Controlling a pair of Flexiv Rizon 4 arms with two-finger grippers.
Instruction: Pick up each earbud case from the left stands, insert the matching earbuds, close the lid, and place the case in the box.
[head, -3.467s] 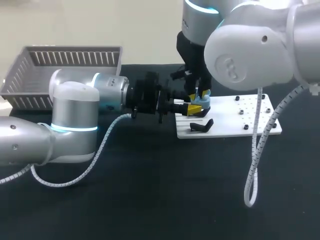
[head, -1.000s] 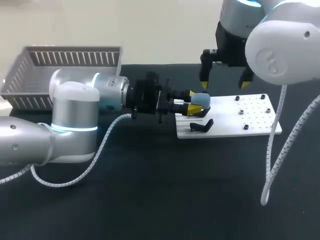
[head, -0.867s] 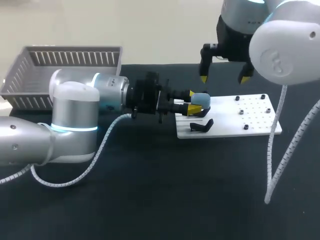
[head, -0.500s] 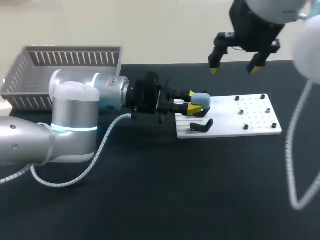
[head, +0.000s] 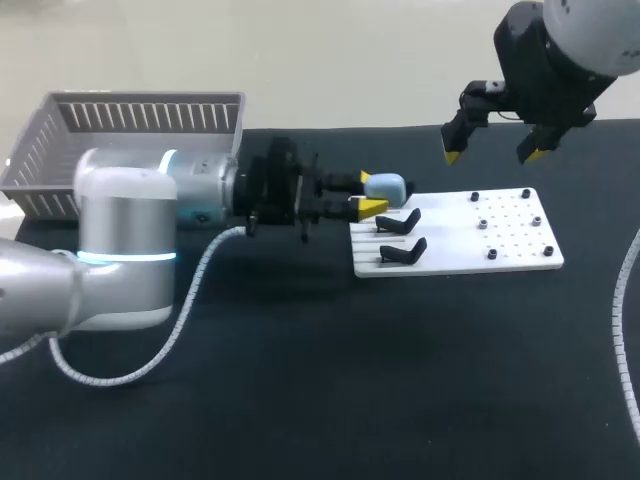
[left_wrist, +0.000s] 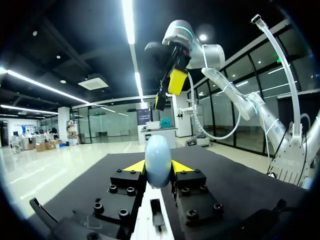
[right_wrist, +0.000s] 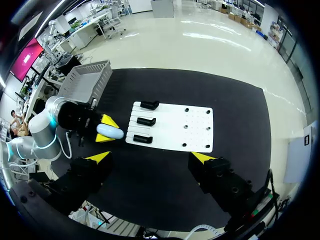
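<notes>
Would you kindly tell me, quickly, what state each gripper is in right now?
Left gripper: shut on the pale blue earbud case.
Right gripper: open, holding nothing.

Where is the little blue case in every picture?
Head view: the blue case is pinched between the left gripper's yellow tips, just off the white board's left end.
Left wrist view: the blue case sits between this gripper's own fingers.
Right wrist view: the blue case is beside the white board, in the left gripper.
Shared landmark: the yellow tips hugging it.
</notes>
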